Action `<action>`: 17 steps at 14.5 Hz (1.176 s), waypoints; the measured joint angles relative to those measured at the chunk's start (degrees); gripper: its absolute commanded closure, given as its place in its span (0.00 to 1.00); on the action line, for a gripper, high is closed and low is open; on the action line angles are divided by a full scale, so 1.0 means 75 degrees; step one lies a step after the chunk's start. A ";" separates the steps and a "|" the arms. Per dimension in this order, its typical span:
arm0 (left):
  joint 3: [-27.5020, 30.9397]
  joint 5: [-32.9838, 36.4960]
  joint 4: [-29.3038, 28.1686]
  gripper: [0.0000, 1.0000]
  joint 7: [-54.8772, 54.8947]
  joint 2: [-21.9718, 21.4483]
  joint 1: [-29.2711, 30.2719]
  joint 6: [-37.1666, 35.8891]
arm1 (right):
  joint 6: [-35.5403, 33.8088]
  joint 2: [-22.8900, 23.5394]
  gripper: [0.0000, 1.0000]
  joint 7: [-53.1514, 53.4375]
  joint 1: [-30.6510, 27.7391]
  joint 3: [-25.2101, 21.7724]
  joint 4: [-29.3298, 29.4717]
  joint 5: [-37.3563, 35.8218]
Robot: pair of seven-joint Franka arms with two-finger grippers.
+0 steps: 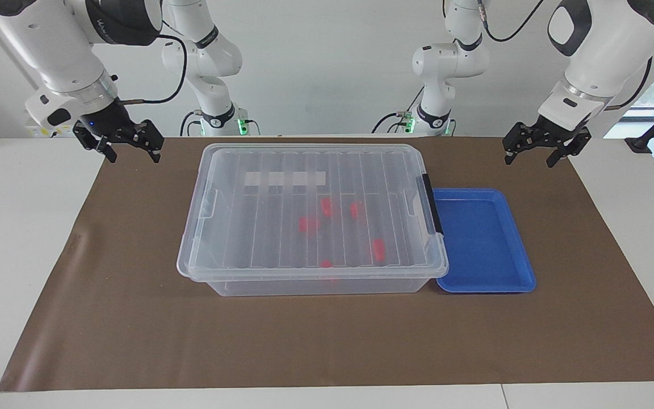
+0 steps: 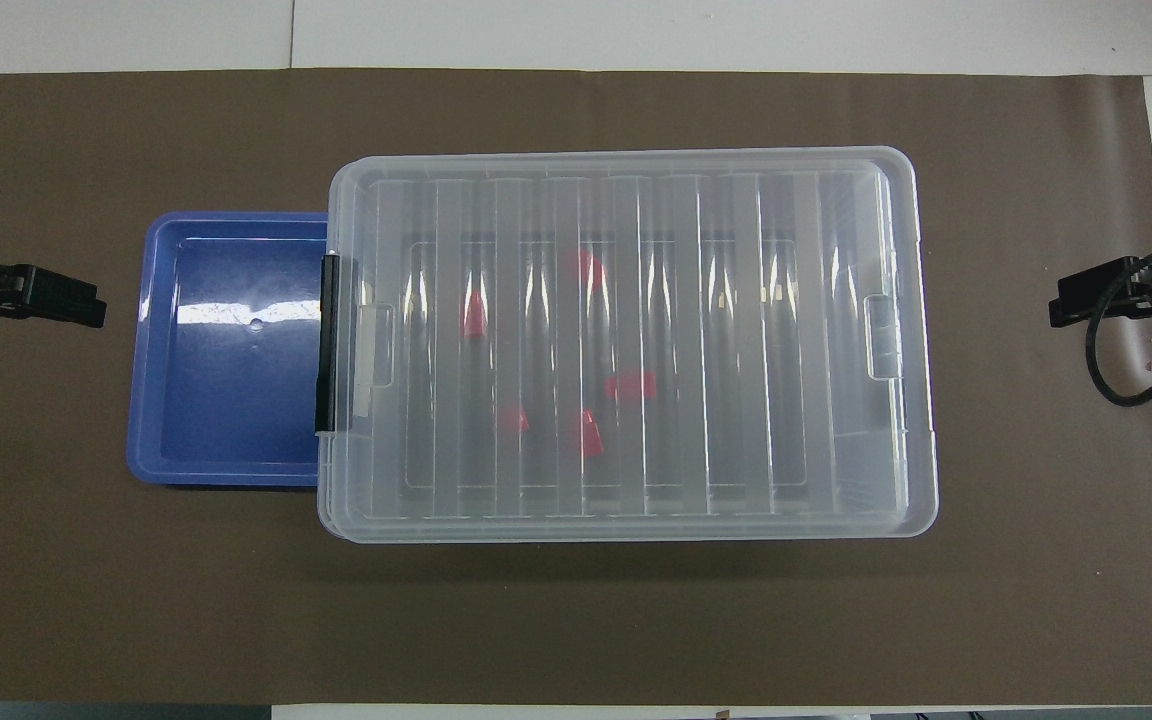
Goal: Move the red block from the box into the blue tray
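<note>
The box (image 1: 281, 187) is a clear bin in the middle of the brown mat, with its ribbed lid on and a black latch (image 1: 432, 204) at the end toward the left arm. Several red blocks lie inside, seen through the lid, one of them (image 1: 308, 224) near the middle; it also shows in the overhead view (image 2: 631, 385). The blue tray (image 1: 483, 238) sits empty beside the box (image 2: 836, 350), toward the left arm's end; it also shows in the overhead view (image 2: 226, 400). My left gripper (image 1: 529, 160) is open and empty, raised over the mat's edge (image 2: 86, 300). My right gripper (image 1: 134, 158) is open and empty, raised over the mat's other end (image 2: 1061, 305).
A brown mat (image 1: 134, 318) covers most of the white table (image 1: 15, 227). A white label strip (image 1: 284, 179) shows through the lid. The lid's rim overhangs the tray's edge. Bare mat lies all round the box and tray. A black cable (image 2: 1106, 370) hangs by the right gripper.
</note>
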 measured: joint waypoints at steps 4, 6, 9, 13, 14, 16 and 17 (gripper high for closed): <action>0.0000 0.0000 0.0000 0.00 0.0000 0.0000 0.0000 0.0000 | 0.0000 0.0000 0.00 0.0000 0.0000 0.0000 0.0000 0.0000; 0.0000 0.0000 0.0000 0.00 0.0000 0.0000 0.0000 0.0000 | 0.0003 0.0000 0.00 0.0000 0.0000 0.0000 0.0000 0.0000; 0.0000 0.0000 0.0000 0.00 0.0000 0.0000 0.0000 0.0000 | 0.0173 0.0000 0.00 0.0000 0.0004 0.0001 -0.0005 0.0000; 0.0000 0.0000 0.0000 0.00 0.0000 0.0000 0.0000 0.0000 | 0.0677 0.0022 0.00 0.0470 0.0252 0.0187 -0.0133 0.0019; 0.0000 0.0000 0.0000 0.00 0.0000 0.0000 0.0000 0.0000 | 0.0847 0.0058 0.00 0.0674 0.0436 0.0229 -0.0188 0.0020; 0.0000 0.0000 0.0000 0.00 0.0000 0.0000 0.0000 0.0000 | 0.1210 0.0243 0.00 0.1080 0.0826 0.0269 -0.0287 0.0044; 0.0000 0.0000 0.0000 0.00 0.0000 0.0000 0.0000 0.0000 | 0.1420 0.0395 0.00 0.1333 0.1022 0.0276 -0.0320 0.0048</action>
